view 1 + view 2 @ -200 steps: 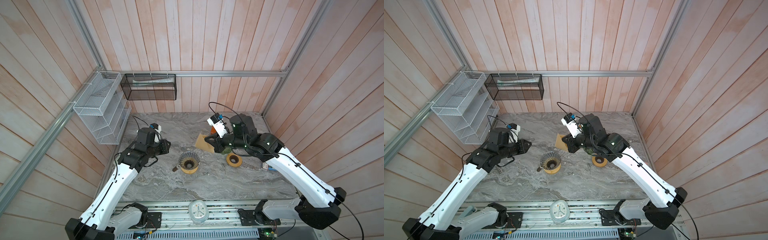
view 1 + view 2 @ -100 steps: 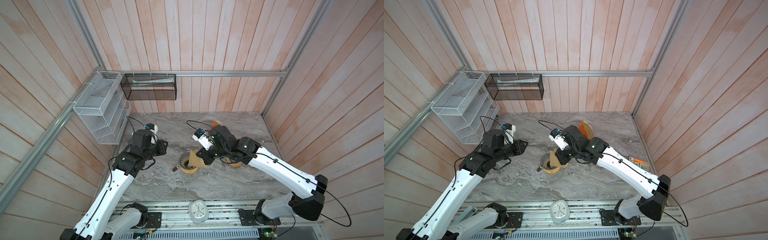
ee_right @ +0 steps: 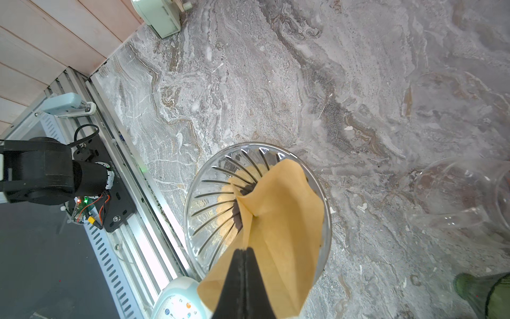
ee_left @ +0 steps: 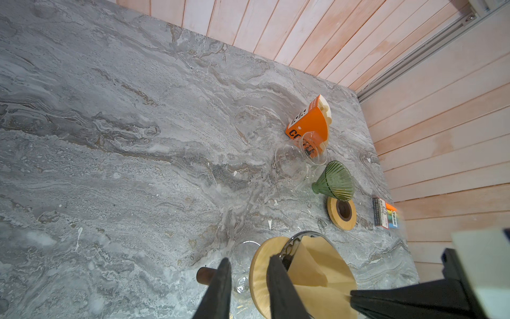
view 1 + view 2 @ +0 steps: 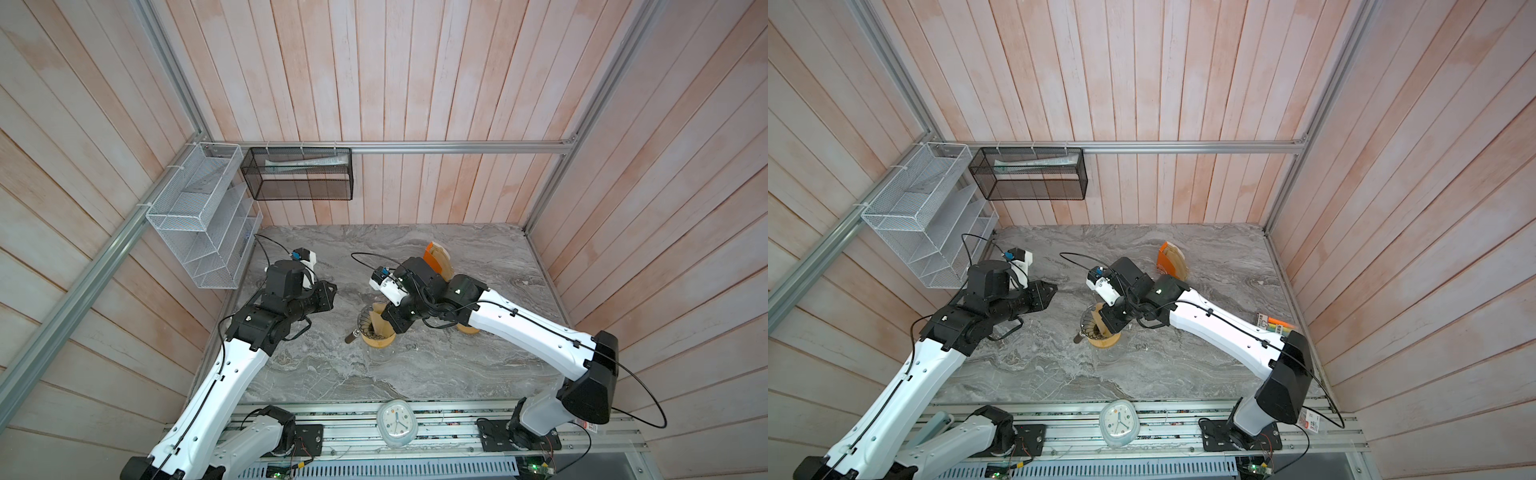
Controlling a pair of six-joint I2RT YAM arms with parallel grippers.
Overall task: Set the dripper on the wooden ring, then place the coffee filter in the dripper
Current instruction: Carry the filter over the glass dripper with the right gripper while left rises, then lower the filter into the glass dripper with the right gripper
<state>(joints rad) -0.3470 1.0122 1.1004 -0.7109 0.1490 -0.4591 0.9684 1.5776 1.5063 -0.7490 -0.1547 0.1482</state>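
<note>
Right end effector (image 3: 244, 256) clamped on paper coffee filter (image 3: 278, 221) near its wide edge; filter tip inside glass dripper (image 3: 215, 193). Looks light, floppy, crease-prone: pinch the edge. Left end effector (image 4: 249, 259) apart, empty, near dripper.

dripper (image 5: 365, 328): table (image 5: 415, 374) centre | coffee filter (image 5: 380, 322): partly in dripper | filter box (image 5: 436, 259): behind dripper, right | clock (image 5: 397, 423): on front rail (image 5: 457, 428) | wire rack (image 5: 199, 216): left wall (image 5: 83, 208)

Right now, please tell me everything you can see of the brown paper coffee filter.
The brown paper coffee filter is a thin, creased cone. Its tip sits inside the clear ribbed glass dripper, leaning against one side, and its wide end reaches past the rim. The right gripper is shut on that upper part.
</note>
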